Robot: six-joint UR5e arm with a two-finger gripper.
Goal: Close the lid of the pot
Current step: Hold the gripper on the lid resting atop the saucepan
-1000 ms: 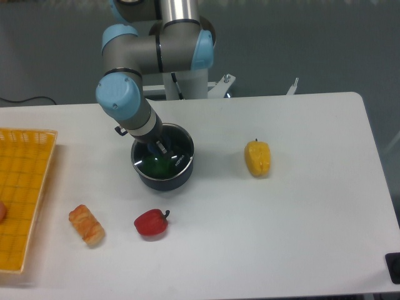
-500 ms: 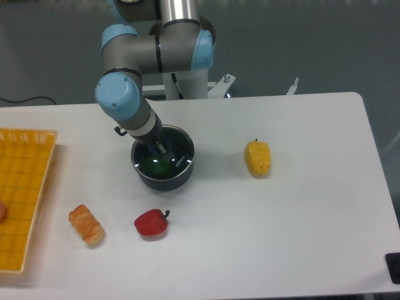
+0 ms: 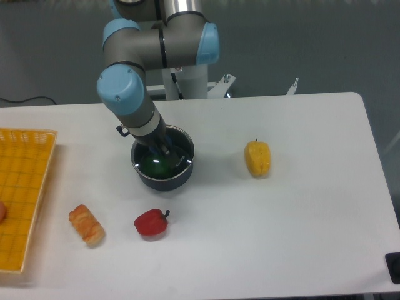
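Glass and thin metal rim, the round pot lid (image 3: 167,156) sits on the dark round pot (image 3: 164,178) near the table's (image 3: 300,212) middle. The gripper (image 3: 161,149) rises off the lid's centre; its finger spread cannot be told.

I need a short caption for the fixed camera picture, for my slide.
Claw lifting away from the lidded pot on the table, with toy foods and a yellow basket around.
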